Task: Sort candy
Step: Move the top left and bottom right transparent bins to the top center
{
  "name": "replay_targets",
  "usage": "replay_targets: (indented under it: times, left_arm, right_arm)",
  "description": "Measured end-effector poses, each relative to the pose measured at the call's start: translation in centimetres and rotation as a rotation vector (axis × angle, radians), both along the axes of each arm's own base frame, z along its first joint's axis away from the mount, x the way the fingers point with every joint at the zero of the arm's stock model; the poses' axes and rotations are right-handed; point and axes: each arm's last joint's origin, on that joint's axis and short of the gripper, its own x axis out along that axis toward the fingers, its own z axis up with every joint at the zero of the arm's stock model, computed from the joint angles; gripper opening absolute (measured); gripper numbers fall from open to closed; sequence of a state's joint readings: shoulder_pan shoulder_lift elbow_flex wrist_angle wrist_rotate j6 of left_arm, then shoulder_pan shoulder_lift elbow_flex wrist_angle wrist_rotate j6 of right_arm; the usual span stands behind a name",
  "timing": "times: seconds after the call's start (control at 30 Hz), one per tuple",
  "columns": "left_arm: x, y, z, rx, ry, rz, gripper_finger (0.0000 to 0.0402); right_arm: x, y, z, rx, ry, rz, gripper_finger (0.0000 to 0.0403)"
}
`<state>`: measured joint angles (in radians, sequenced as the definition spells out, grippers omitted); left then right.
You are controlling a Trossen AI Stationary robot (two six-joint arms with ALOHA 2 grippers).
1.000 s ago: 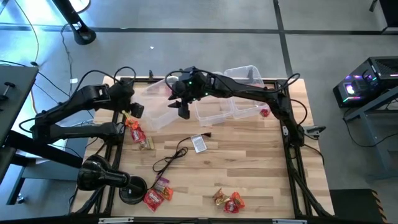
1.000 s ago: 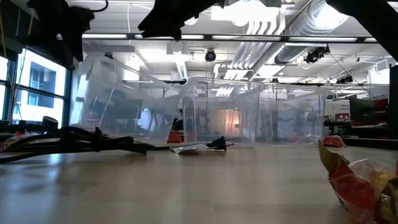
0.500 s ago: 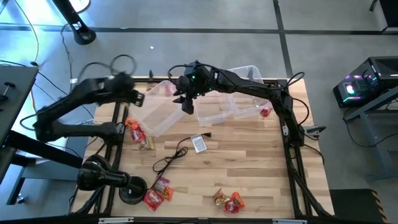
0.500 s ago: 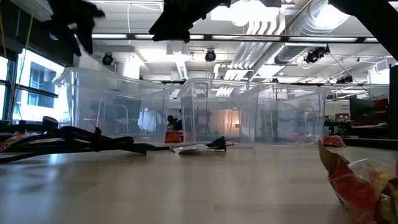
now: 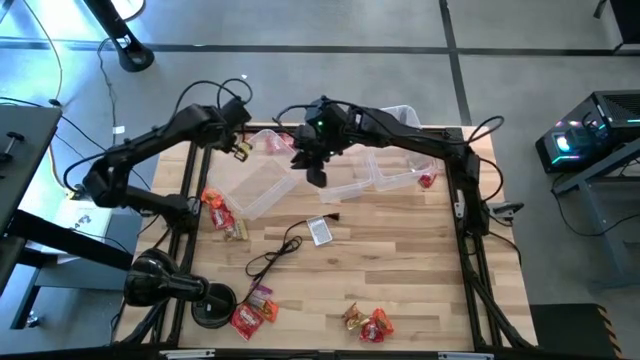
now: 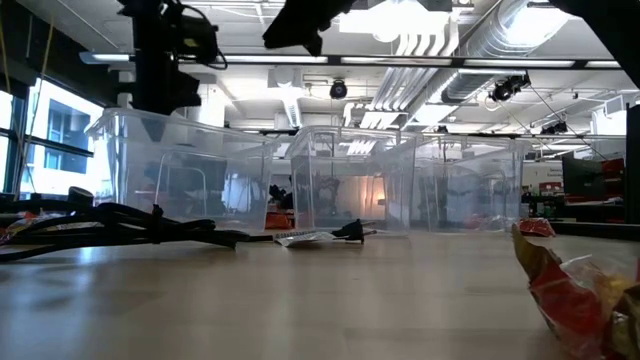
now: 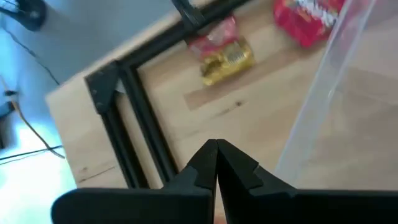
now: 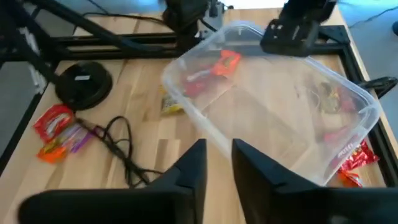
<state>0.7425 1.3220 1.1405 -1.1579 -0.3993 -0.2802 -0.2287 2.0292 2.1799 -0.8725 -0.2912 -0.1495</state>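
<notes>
Red, orange-red and gold wrapped candy lies on the wooden table: at the left edge (image 5: 218, 215), at the near left (image 5: 252, 308), at the near edge (image 5: 366, 322) and beside the right bin (image 5: 426, 181). A few pieces lie around the left clear bin (image 5: 255, 178), and they also show in the right wrist view (image 8: 217, 68). My left gripper (image 5: 240, 148) is shut and empty above that bin's far left corner; in its wrist view (image 7: 216, 155) it looks down on a gold and red candy (image 7: 225, 55). My right gripper (image 5: 316, 172) is open and empty, up in the air between the left bin and the middle bin (image 5: 345, 182).
A third clear bin (image 5: 398, 168) stands right of the middle one. A grey tag with a black cable (image 5: 320, 231) lies mid-table. A round black base (image 5: 212, 305) stands at the near left. A black frame (image 5: 190, 190) runs along the table's edges.
My left gripper has swung from the table's left edge toward the far edge and a little right, to the left bin's far corner. My right gripper has gone a little toward the table's right edge. The left bin, tilted a second ago, now stands level on the table.
</notes>
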Motion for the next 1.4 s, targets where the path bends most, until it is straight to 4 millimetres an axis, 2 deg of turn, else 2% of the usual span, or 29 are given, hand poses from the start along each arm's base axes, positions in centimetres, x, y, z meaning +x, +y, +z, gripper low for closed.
replay_targets:
  times: [0.13,0.27,0.43,0.5,0.6,0.83,0.93,1.2,1.27,1.4]
  left_arm:
    - [-0.3,0.6,-1.5,-0.071,0.026,0.004,0.0]
    - [-1.0,-0.4,-2.6,-0.121,0.018,0.017,0.0]
    - [-2.0,-2.3,-3.8,-0.191,-0.046,0.039,0.0]
    - [-2.3,-3.1,-4.3,-0.212,-0.071,0.051,0.0]
    - [-2.8,-4.2,-5.0,-0.247,-0.111,0.078,0.0]
    - [-3.3,-6.1,-5.6,-0.243,-0.194,0.125,0.0]
    - [-3.4,-6.6,-5.4,-0.234,-0.226,0.148,0.0]
    - [-2.4,-7.8,-4.5,-0.255,-0.403,0.14,0.0]
    - [-2.1,-8.2,-4.4,-0.26,-0.415,0.131,0.0]
    - [-1.6,-8.8,-4.4,-0.259,-0.431,0.122,0.0]
  right_arm:
    - [-1.5,0.7,0.3,0.0,0.091,0.026,0.0007]
    - [-3.7,1.5,0.4,0.025,0.248,0.042,0.0002]
    - [-4.8,2.0,1.4,-0.021,0.258,0.027,0.0]
    - [-4.5,2.0,1.5,-0.015,0.229,0.012,0.0]
    - [-3.6,1.8,0.7,0.003,0.233,-0.006,0.0]
    - [0.3,1.0,-5.0,0.028,0.333,-0.013,0.0]
    - [1.8,0.8,-6.7,0.012,0.325,-0.04,0.0]
    - [3.4,0.5,-10.5,0.019,0.419,-0.099,0.0]
    - [3.6,0.3,-10.9,-0.009,0.42,-0.115,0.0]
    - [4.1,-0.3,-10.5,-0.058,0.354,-0.158,0.0]
